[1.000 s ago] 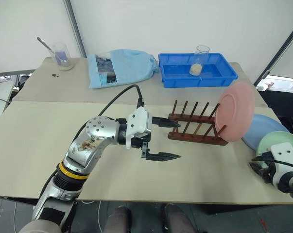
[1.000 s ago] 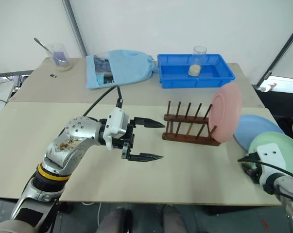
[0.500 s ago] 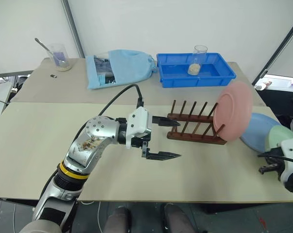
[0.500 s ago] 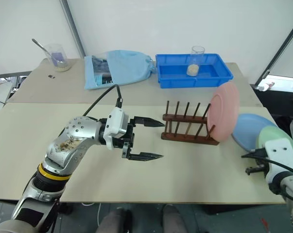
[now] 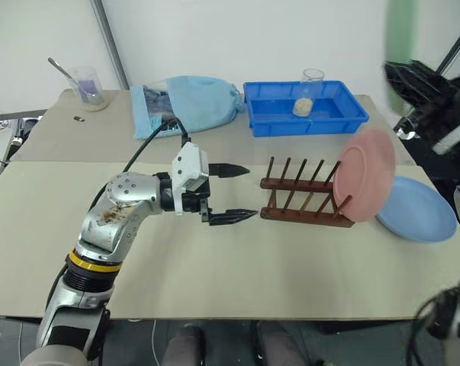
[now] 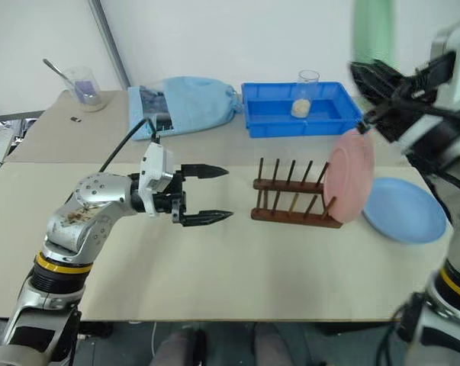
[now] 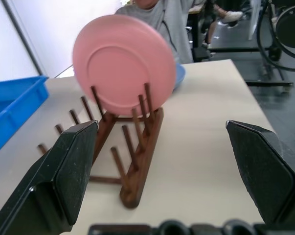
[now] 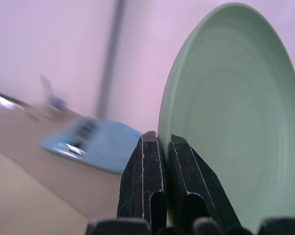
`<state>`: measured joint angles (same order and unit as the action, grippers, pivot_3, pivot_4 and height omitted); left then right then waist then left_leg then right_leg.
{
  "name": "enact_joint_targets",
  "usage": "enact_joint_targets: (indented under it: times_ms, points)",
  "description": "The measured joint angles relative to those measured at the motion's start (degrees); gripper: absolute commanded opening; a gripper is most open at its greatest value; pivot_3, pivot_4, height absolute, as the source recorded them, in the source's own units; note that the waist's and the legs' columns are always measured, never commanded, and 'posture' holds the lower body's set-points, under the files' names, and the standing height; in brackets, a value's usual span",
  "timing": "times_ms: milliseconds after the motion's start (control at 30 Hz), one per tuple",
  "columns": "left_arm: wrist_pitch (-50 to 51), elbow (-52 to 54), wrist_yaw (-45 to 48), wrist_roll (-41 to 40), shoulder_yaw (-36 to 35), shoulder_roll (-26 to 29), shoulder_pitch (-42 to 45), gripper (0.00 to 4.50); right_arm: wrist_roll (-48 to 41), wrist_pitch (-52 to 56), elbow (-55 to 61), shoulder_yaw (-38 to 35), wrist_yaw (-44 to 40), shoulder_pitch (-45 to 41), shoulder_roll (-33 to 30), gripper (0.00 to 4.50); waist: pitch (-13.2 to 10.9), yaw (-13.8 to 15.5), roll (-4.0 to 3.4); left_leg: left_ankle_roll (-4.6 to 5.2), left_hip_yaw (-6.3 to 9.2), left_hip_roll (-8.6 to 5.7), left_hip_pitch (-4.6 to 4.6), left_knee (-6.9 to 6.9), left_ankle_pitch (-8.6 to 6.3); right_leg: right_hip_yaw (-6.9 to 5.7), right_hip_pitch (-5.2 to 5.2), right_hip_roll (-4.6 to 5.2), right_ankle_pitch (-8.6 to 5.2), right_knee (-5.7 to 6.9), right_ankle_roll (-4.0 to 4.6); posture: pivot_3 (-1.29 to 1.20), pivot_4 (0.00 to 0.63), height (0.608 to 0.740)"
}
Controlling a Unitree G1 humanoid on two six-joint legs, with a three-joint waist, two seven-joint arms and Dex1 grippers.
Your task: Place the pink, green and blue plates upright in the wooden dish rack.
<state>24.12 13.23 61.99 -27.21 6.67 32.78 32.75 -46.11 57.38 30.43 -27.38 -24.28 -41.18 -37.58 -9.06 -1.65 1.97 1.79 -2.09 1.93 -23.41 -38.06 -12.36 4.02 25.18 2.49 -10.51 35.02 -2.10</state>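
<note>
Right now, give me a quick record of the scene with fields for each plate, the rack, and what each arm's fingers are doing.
pink plate: round salmon pink plate upright at one end of the rack
green plate: pale mint green plate pinched at its rim, raised on edge above the table
blue plate: light blue plate flat on the table beside the rack
rack: dark brown wooden dish rack, other slots empty
left fingers: left gripper open, facing the rack
right fingers: right gripper shut on the green plate

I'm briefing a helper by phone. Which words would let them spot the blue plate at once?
Start at the wooden dish rack in the middle of the table, where the pink plate stands upright at its right end. Just right of it, the blue plate lies flat on the tabletop, the one plate lying down.
</note>
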Motion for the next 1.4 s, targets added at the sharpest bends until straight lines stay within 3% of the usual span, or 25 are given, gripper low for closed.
enact_joint_targets:
  times_ms: [167, 433, 700, 1133, 1400]
  points:
    - [1.4, 3.3, -0.4, -1.4, -0.5, 0.8, -1.5, 4.50, -17.4, 7.8, -2.1, -4.4, 6.8, 5.4, 4.0, 0.01, 0.0, 1.3, 0.00, 0.00, 0.12, -0.06, -0.29, -0.01, 0.00, 0.01, 0.02, 0.13, -0.03, -0.09, -0.06, 0.00, 0.150, 0.740]
    - [3.7, 4.9, -0.5, -3.7, -1.3, 1.7, -1.1, 4.50, -34.9, 9.4, -4.1, -5.6, 17.0, 15.1, 1.1, 0.01, 0.0, 0.5, 0.00, 0.01, 0.12, -0.01, -0.03, -0.02, 0.01, 0.05, -0.06, -0.11, -0.20, 0.03, -0.27, 0.00, 0.150, 0.740]
    - [4.1, 4.7, 0.0, -4.5, -1.3, 1.7, 0.5, 4.50, -42.9, 4.3, -5.1, -4.6, 23.5, 19.1, -0.6, 0.01, 0.0, 0.3, -0.01, 0.02, 0.12, 0.00, 0.05, -0.02, 0.02, 0.10, -0.08, -0.14, -0.31, 0.09, -0.17, 0.00, 0.150, 0.740]
    - [4.2, 3.7, 0.3, -5.0, -1.3, 1.1, 1.3, 4.50, -45.2, 0.5, -12.8, 2.2, 30.6, 17.0, -3.7, 0.01, 0.0, 0.3, 0.00, 0.02, 0.10, 0.00, 0.01, -0.02, 0.02, 0.12, -0.07, -0.14, -0.31, 0.03, -0.16, 0.00, 0.150, 0.740]
    - [5.0, 3.8, 0.1, -6.8, -1.8, 1.0, 1.3, 4.50, -43.9, 0.3, -16.4, 4.3, 32.0, 15.3, -5.1, 2.76, 0.0, 0.4, 0.00, 0.03, 0.09, -0.01, -0.03, -0.02, 0.02, 0.14, -0.05, -0.13, -0.29, 0.02, -0.21, 0.00, 0.150, 0.740]
